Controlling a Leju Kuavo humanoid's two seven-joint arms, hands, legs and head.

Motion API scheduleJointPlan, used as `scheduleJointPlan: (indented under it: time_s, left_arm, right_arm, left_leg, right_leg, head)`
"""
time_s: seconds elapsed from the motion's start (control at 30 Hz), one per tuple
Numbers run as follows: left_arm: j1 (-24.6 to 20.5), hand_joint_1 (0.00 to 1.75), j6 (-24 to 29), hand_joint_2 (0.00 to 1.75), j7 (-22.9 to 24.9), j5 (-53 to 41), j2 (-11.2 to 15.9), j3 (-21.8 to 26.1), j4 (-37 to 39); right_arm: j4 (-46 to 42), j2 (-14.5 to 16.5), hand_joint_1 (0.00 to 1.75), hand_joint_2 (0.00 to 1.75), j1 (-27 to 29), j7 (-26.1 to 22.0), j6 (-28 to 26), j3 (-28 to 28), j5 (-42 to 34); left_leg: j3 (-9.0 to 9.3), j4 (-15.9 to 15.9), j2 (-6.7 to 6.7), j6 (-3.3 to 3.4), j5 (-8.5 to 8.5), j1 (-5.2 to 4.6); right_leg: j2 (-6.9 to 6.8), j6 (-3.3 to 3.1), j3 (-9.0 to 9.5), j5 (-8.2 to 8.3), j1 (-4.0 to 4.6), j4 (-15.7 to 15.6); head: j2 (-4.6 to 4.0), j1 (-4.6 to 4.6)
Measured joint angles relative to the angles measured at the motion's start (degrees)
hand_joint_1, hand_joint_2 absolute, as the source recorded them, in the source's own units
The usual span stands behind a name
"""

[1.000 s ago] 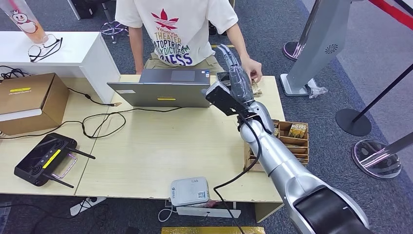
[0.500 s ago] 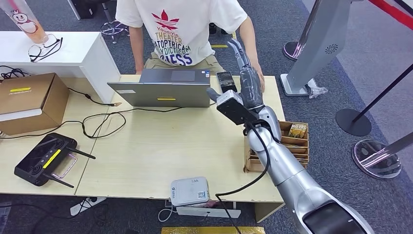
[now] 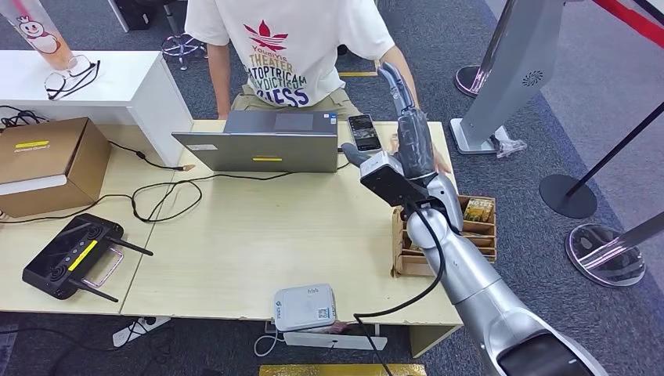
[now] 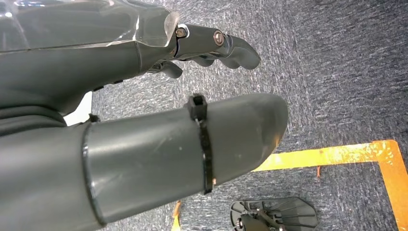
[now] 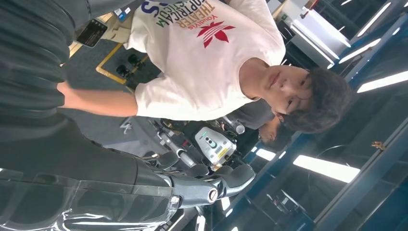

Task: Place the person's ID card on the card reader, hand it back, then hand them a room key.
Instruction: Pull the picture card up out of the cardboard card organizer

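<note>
A: Right hand [image 3: 409, 129] up over the far right corner of the bench [image 3: 258, 251], dark fingers stretched long toward the person [image 3: 290, 47] in the white printed shirt. Anything in it?

B: Nothing I can make out. From the head view the fingers stand apart and fairly straight; the right wrist view shows them slightly curled at the tips with only the room behind them. No card visible between them.

A: So where's the ID card?

B: Can't tell. The person's hand [image 3: 441, 162] sits right behind the robot's hand, mostly covered by it, so whatever it holds is hidden. The card reader [image 3: 305, 307], a rounded white plastic box with a small label, sits at the near edge of the bench, well apart from the right hand.

A: And the room keys?

B: A brown cardboard tray [image 3: 478, 235] with slots at the right edge, a card printed "HOTEL" standing in it. The silver arm crosses over its left part and cuts it off.

A: That dark slab near the hand?

B: A phone [image 3: 364, 131], flat and glossy, lying just beside the grey laptop [image 3: 266, 142], near the right hand's thumb side but apart from it.

A: Left hand [image 4: 144, 120]?

B: Hanging over grey carpet with a yellow tape line. Thick smooth grey thumb, fingers loosely apart, holding nothing.
</note>
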Motion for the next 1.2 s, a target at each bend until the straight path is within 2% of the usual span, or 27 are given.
scheduleJointPlan:
  time_s: [0.2, 0.57, 0.83, 0.97, 1.1, 1.2]
  left_arm:
    - [0.0, 0.0, 0.0, 0.0, -0.1, 0.2, 0.0, 0.0, 0.0]
    - [0.4, 0.0, 1.0, 0.0, -0.8, 2.5, 0.2, 0.7, 0.0]
    - [1.2, 0.0, 1.2, 0.0, -1.1, 3.1, 0.3, 1.7, 0.0]
    - [1.4, 0.0, 1.6, 0.0, -1.1, 3.5, 0.3, 2.0, 0.0]
    - [1.8, 0.0, 1.9, 0.0, -1.5, 3.9, 0.3, 2.1, 0.0]
    - [1.9, 0.0, 1.9, 0.0, -1.9, 4.1, 0.3, 2.3, 0.0]
  right_arm:
    - [-1.9, -1.0, 0.0, 1.75, 1.4, 0.4, -2.1, -0.2, 2.1]
    - [-8.4, -8.3, 0.0, 1.75, 12.4, 2.7, -7.9, -3.8, 8.5]
    - [-14.4, -13.6, 0.14, 1.75, 24.5, 4.8, -11.1, -10.8, 11.8]
    - [-17.5, -14.5, 0.21, 1.75, 29.0, 6.7, -11.1, -13.7, 14.5]
    - [-19.6, -15.3, 0.37, 1.75, 32.2, 7.8, -11.0, -16.1, 16.0]
    - [-20.6, -15.9, 0.36, 1.75, 34.1, 8.1, -10.9, -17.7, 16.4]
  left_leg:
    - [0.01, 0.0, -0.01, 0.0, 0.0, 0.0]
    - [0.0, 0.0, -0.05, 0.02, -0.05, -0.01]
    - [-0.08, 0.0, -0.11, 0.05, -0.12, -0.02]
    - [-0.08, 0.0, -0.1, 0.06, -0.13, -0.02]
    - [-0.07, 0.0, -0.1, 0.06, -0.13, -0.02]
    - [-0.08, 0.0, -0.1, 0.06, -0.14, -0.02]
  right_leg:
    - [-0.03, 0.0, 0.0, 0.0, 0.0, 0.0]
    - [-0.07, 0.03, 0.0, -0.03, -0.01, 0.0]
    - [-0.15, 0.09, -0.01, -0.07, -0.01, 0.0]
    - [-0.15, 0.11, -0.01, -0.09, -0.01, 0.0]
    - [-0.15, 0.11, -0.01, -0.09, -0.01, 0.0]
    - [-0.15, 0.12, -0.01, -0.1, -0.02, 0.0]
  head:
    - [0.0, 0.0]
    - [0.0, -0.01]
    - [0.0, 0.0]
    - [0.0, -0.01]
    - [0.0, -0.01]
    - [0.0, 0.0]
